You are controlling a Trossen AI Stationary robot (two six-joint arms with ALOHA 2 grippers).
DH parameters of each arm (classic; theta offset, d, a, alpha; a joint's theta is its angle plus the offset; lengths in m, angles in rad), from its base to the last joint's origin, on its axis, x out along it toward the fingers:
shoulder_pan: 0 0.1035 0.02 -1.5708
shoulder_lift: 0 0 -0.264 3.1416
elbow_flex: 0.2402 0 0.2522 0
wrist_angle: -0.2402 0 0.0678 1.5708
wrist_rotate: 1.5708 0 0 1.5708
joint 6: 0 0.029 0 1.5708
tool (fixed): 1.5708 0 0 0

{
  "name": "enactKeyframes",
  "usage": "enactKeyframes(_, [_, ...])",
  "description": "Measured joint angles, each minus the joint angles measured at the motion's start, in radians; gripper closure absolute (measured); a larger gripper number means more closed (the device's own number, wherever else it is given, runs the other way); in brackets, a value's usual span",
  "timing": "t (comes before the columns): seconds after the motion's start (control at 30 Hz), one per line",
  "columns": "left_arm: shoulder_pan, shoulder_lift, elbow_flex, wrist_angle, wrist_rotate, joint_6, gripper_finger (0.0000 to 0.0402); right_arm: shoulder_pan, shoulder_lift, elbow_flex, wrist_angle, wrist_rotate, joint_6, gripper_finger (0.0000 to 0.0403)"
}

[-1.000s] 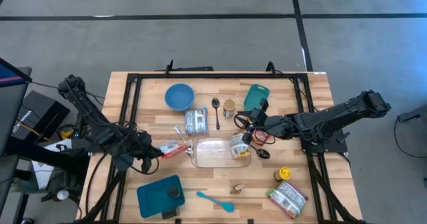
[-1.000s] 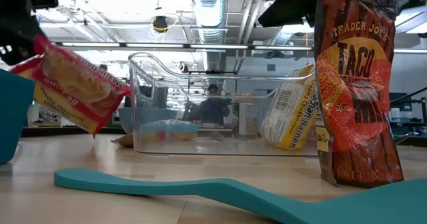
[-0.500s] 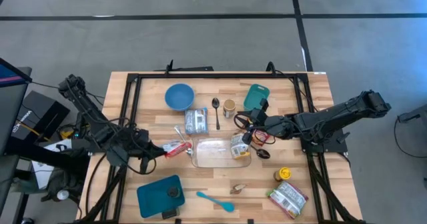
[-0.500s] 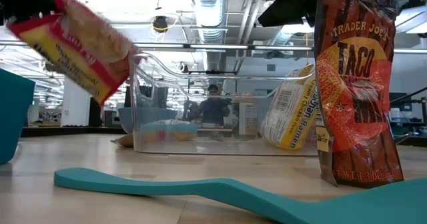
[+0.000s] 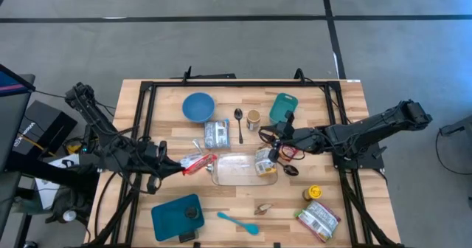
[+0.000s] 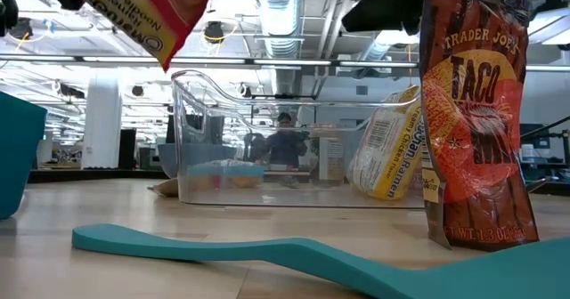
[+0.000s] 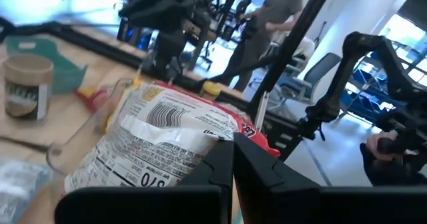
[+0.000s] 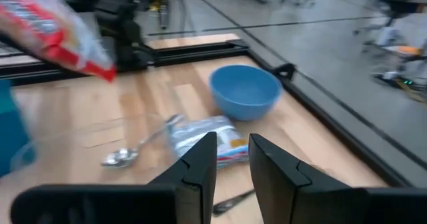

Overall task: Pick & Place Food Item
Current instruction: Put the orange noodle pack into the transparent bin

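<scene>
A red-and-white ramen packet [image 5: 195, 162] hangs in the air just left of the clear container [image 5: 240, 176], with my left gripper [image 5: 179, 167] shut on it. In the low view the packet [image 6: 134, 5] is above the container's rim [image 6: 191, 75]. A yellow chicken ramen packet [image 6: 387, 148] stands inside the container, leaning on its right wall. My right gripper [image 5: 277, 150] hovers over that packet. In the right wrist view it [image 8: 232, 151] is slightly open, with nothing between its fingers. My left gripper pinches the ramen packet's near end [image 7: 217, 143] between its two shut fingers [image 7: 223, 174]. The fingers come level from the table's left side. The packet sticks out past the fingertips toward the container, tilted and lifted clear of the table.
A Taco bag [image 6: 472, 112] stands near the front right, and a teal spatula [image 5: 238, 222] lies at the front. A blue bowl [image 5: 198, 106], silver packet [image 5: 216, 134], spoon [image 5: 239, 122] and cup [image 5: 253, 119] sit behind the container. A teal tray [image 5: 178, 217] is front left.
My left gripper has risen and rolled its wrist, staying shut on the ramen packet. The packet has gone from about mid-height of the container to above its rim, tilting as it rose and edging toward the container. My right gripper has kept still.
</scene>
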Motion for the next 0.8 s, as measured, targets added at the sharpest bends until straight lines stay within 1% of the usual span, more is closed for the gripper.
enactKeyframes(0.13, [0.034,0.016,0.0,0.037,0.008,0.031,0.0401,0.0,0.0,0.0,0.001,-0.033,-0.006,0.0321])
enactKeyframes(0.2, [0.07,0.031,0.0,0.053,0.04,0.035,0.0401,0.0,0.0,0.0,0.001,-0.033,-0.007,0.0321])
enactKeyframes(0.3, [0.148,0.063,0.0,0.08,0.133,0.035,0.0401,0.0,0.0,0.0,0.001,-0.051,-0.01,0.0321])
enactKeyframes(0.43, [0.252,0.093,0.001,0.146,0.274,0.037,0.0401,0.005,0.0,0.0,0.001,-0.144,-0.055,0.0321])
enactKeyframes(0.53, [0.329,0.117,0.001,0.17,0.381,0.037,0.0401,0.023,0.0,0.0,0.006,-0.19,-0.097,0.0321])
enactKeyframes(0.67, [0.417,0.149,0.001,0.232,0.518,0.03,0.0401,0.052,0.0,0.0,0.031,-0.2,-0.131,0.0321])
enactKeyframes(0.8, [0.478,0.196,0.001,0.323,0.63,0.029,0.0401,0.067,0.0,0.0,0.033,-0.217,-0.145,0.0321])
